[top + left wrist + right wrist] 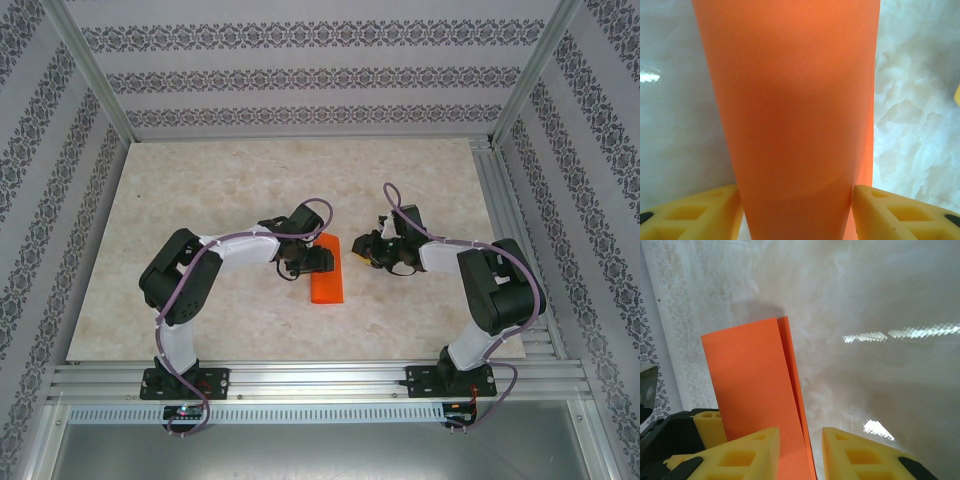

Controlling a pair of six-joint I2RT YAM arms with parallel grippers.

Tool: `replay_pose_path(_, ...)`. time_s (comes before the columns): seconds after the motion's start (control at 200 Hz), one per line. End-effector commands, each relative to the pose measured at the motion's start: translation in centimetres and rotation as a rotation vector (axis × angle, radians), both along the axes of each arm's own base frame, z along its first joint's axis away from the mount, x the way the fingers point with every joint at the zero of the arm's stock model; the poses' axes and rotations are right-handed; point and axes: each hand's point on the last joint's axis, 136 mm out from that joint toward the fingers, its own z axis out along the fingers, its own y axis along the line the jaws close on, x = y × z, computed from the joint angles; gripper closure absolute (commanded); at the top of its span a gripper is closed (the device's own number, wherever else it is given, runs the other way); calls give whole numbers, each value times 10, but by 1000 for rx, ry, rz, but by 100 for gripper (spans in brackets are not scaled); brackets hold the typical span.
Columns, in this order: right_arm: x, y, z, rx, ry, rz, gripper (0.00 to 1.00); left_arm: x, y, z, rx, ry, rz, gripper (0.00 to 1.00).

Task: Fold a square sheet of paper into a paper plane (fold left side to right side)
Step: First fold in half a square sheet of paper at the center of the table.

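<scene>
Left claw [795,192] straddles orange sheet [790,100]; right wrist reveals its layers.

Both arms [235,243] bend inward, jaws parted.

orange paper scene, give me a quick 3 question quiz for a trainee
1. True or false: the square sheet of paper lies fully unfolded.
2. In the left wrist view, the paper lies: A) between the left end effector's fingers; B) left of both fingers; C) crumpled into a ball.
3. What colour are those fingers?
Key: 1 false, it is folded into a narrow rectangle; 2 A; 3 yellow.
</scene>
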Motion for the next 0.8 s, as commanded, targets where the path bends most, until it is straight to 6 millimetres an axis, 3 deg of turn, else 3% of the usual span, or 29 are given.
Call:
replay_pose_path(0.0, -2, 8, 6, 13, -29, 21, 71, -11, -12, -11, 3, 39, -43, 39)
replay_pose_path(0.794, -6, 27, 7, 32, -16, 53, 79, -13, -12, -21, 21, 58, -53, 37)
